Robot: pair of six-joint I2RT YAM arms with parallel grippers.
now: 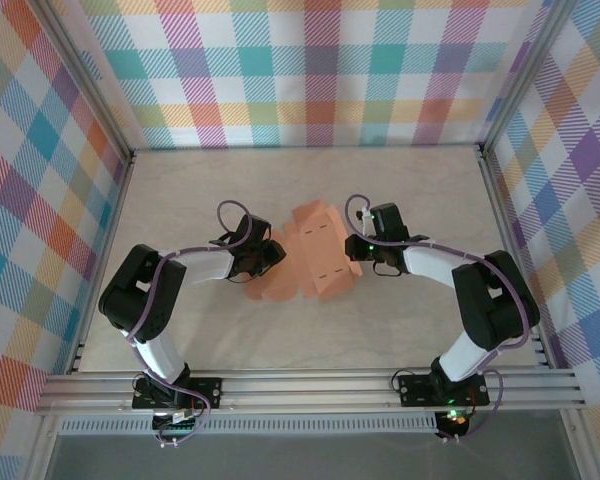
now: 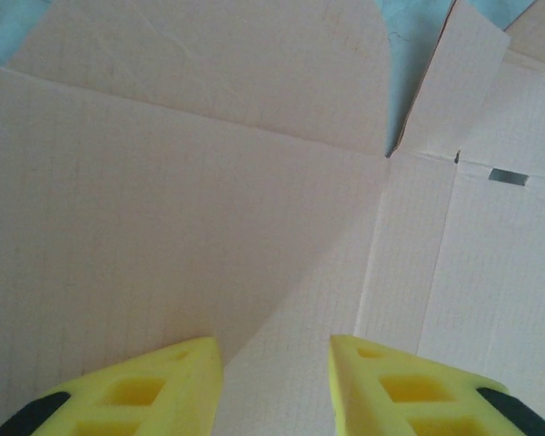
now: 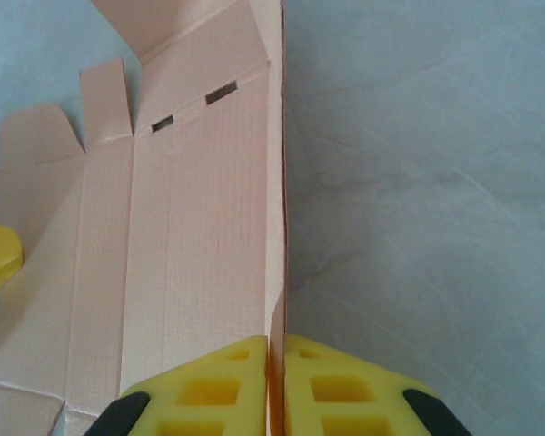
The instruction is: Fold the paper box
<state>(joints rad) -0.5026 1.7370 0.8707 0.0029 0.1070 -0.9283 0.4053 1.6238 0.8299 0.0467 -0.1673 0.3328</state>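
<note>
This is a robotics lab test cell rather than a home or shop. A frame of silver aluminium profile posts (image 1: 85, 80) encloses the work area, and stretched cloth walls in a pastel plaid pattern (image 1: 310, 70) serve as a staged backdrop on three sides. The floor of the cell is a pale, marble-look table top (image 1: 400, 190). Along its near edge run grooved aluminium rails (image 1: 310, 385), to which a black-and-white left robot arm (image 1: 170, 275) and a matching right robot arm (image 1: 450, 270) are bolted, each trailing looped purple cables (image 1: 230, 212). Between them lies a salmon-orange paper box (image 1: 320, 255), a partly folded die-cut test piece.
</note>
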